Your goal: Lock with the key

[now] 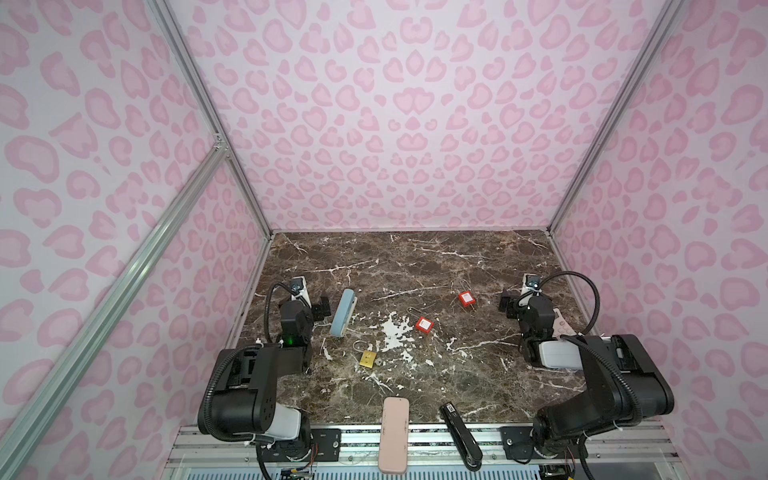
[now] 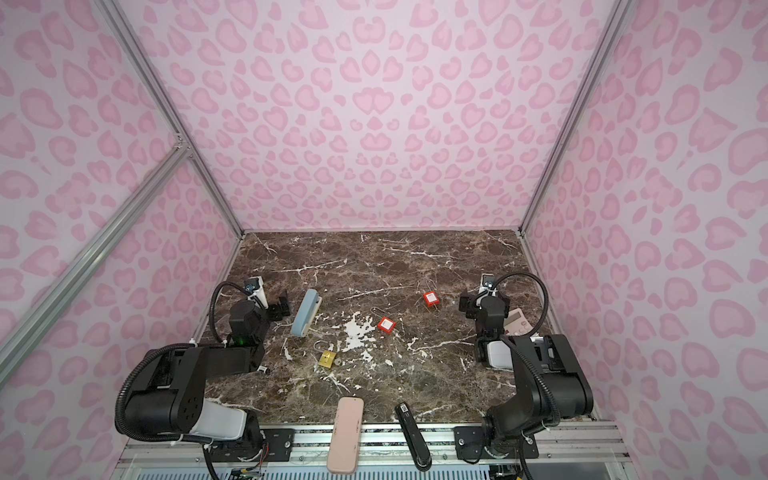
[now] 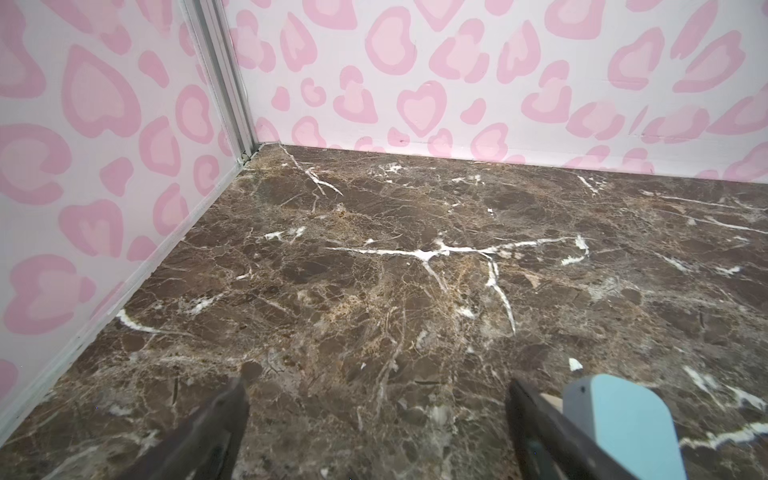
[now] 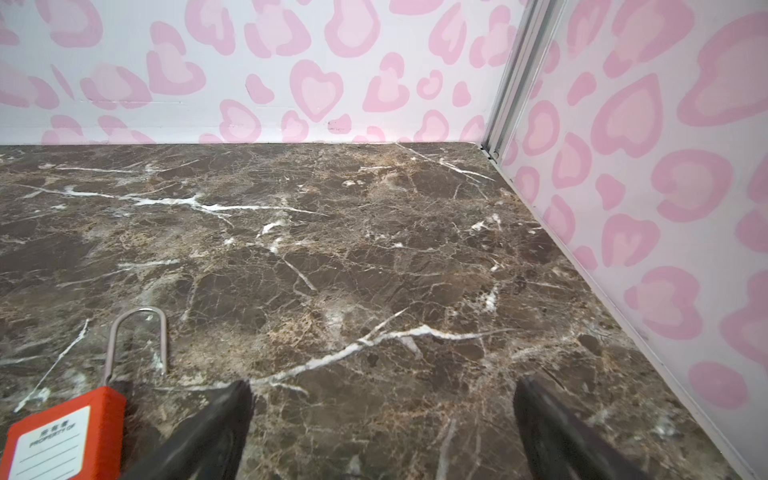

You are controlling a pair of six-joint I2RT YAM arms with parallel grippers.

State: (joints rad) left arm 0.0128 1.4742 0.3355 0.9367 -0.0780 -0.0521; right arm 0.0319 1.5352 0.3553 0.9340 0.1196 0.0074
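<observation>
Hovering over the marble table point(image 3: 374, 249), the left gripper point(image 3: 378, 386) and right gripper point(image 4: 382, 388) stand spread wide, holding nothing. A red padlock point(image 4: 62, 436), shackle unlatched, lies just beside the right gripper. The brass padlock point(image 1: 368, 359) lies mid-table.

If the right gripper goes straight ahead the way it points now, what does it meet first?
Probably nothing but bare tabletop, then the back wall. The red padlock lies just beside the right gripper, outside that line, though depth is unclear.
</observation>
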